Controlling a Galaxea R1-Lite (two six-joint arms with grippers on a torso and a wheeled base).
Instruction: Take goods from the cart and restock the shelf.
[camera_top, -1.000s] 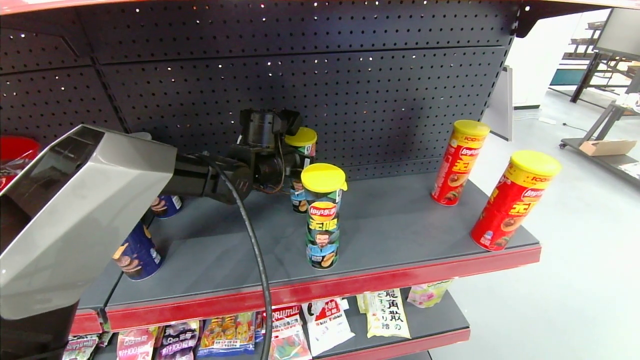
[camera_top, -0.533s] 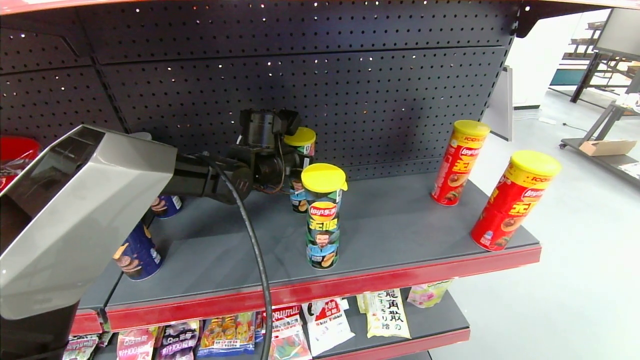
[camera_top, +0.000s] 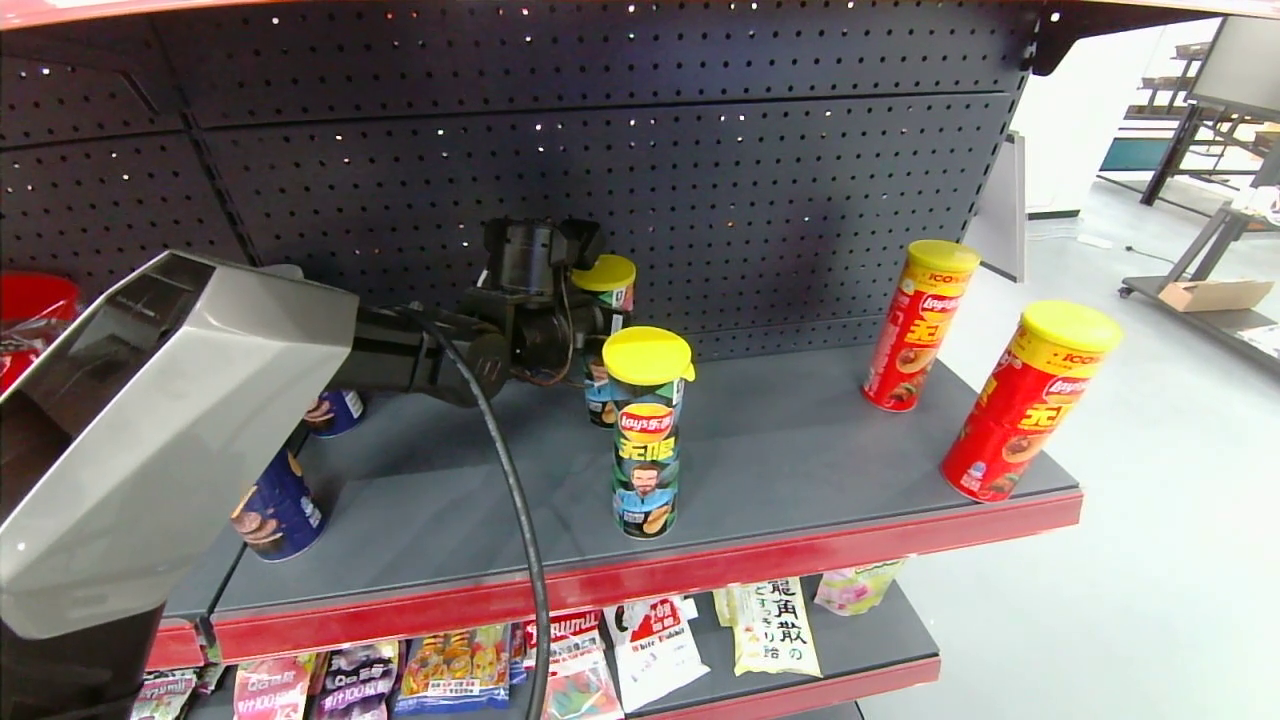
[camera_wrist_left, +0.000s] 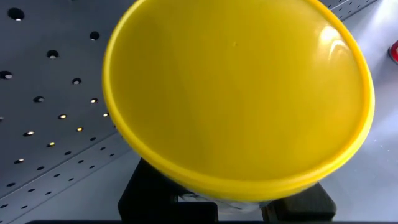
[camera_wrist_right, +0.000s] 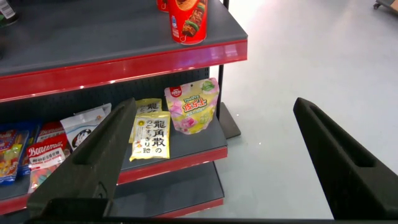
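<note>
First, from the head camera, the left pincer (camera_top: 592, 335) grips a green can (camera_top: 603, 290) that stands on the shelf (camera_top: 800, 450), close to the pegboard back. A second green can (camera_top: 645, 440) stands just in front of the pincer. Two red cans (camera_top: 915, 325) stand well off to its right, and blue cans (camera_top: 275, 510) to its left. From the left wrist, the held can's yellow lid (camera_wrist_left: 239, 93) sits close up, with pegboard behind it. From the right wrist, the right pincer (camera_wrist_right: 214, 106) gapes wide and holds nothing. Snack bags (camera_wrist_right: 149, 137) lie on a lower shelf beyond it.
</note>
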